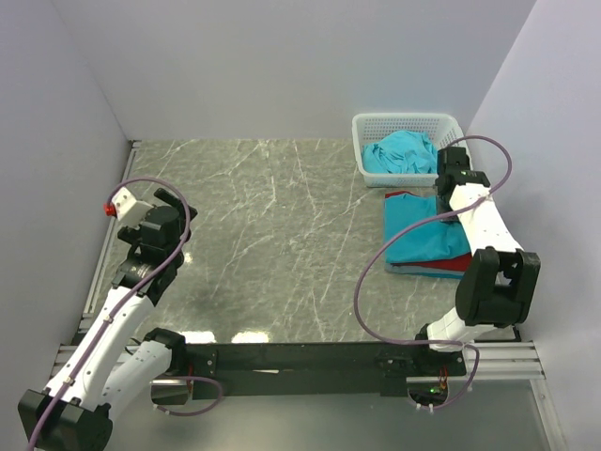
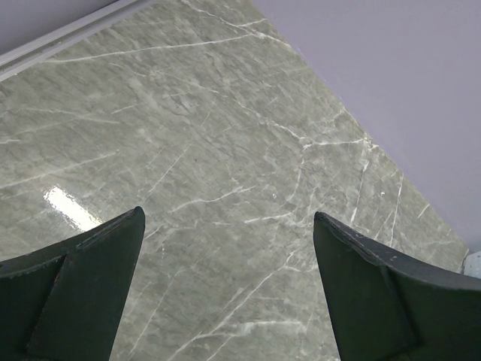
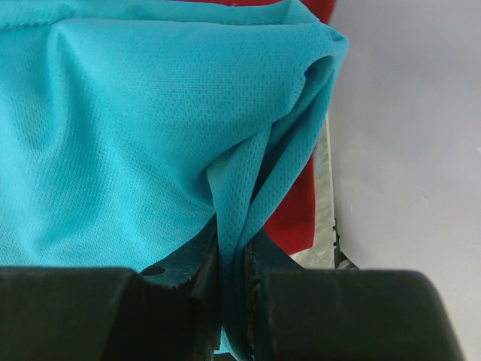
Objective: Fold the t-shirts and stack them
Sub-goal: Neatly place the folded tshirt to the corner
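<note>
Presently, the right gripper (image 3: 229, 252) is clamped on a bunched fold of the top teal t-shirt (image 3: 135, 113), at the corner of the stack (image 1: 427, 246) nearest the white basket (image 1: 404, 120). That stack lies just in front of the basket, teal over red, with grey-blue and teal layers beneath. Crumpled teal t-shirts (image 1: 399, 152) lie inside the basket, count not discernible. The left gripper (image 2: 229, 226) hangs empty with jaws spread wide, well left of the basket. Assessment: the mesh fabric is light, limp and liable to slump. Grip doubled edges or corners, not single layers.
</note>
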`<control>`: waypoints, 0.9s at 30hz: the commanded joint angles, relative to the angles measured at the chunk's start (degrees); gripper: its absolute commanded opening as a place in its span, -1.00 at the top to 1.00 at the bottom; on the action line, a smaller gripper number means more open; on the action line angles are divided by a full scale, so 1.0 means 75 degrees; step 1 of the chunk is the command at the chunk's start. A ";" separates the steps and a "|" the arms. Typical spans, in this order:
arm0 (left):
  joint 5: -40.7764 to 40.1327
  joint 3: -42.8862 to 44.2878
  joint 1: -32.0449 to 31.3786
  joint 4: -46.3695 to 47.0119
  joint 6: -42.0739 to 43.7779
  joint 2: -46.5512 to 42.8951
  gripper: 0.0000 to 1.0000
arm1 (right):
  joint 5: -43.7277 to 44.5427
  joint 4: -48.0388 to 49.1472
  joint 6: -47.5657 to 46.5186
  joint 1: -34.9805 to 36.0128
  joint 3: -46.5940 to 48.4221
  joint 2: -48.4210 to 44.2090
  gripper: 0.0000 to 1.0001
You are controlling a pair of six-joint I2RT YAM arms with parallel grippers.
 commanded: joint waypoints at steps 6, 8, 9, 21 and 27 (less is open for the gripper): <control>-0.0186 0.0045 0.0051 0.0044 -0.0021 0.0045 -0.99 | 0.0240 0.0770 0.0151 -0.0257 -0.0081 0.0055 1.00; -0.0186 0.0069 0.0051 -0.0002 -0.0021 0.0045 -0.99 | 0.0264 0.0665 0.0222 -0.0292 -0.0046 0.0125 1.00; -0.0197 0.0057 0.0051 0.0021 -0.0021 0.0045 -0.99 | 0.0287 0.0618 0.0292 -0.0292 -0.0034 0.0149 0.95; -0.0221 0.0197 0.0075 -0.0225 -0.0162 0.0163 -0.99 | 0.0756 0.0407 0.1429 -0.0292 0.0399 -0.0448 -0.75; -0.0233 0.0221 0.0075 -0.0249 -0.0173 0.0163 -0.99 | -0.0413 0.0793 0.1687 -0.0292 0.0435 -0.1537 -0.79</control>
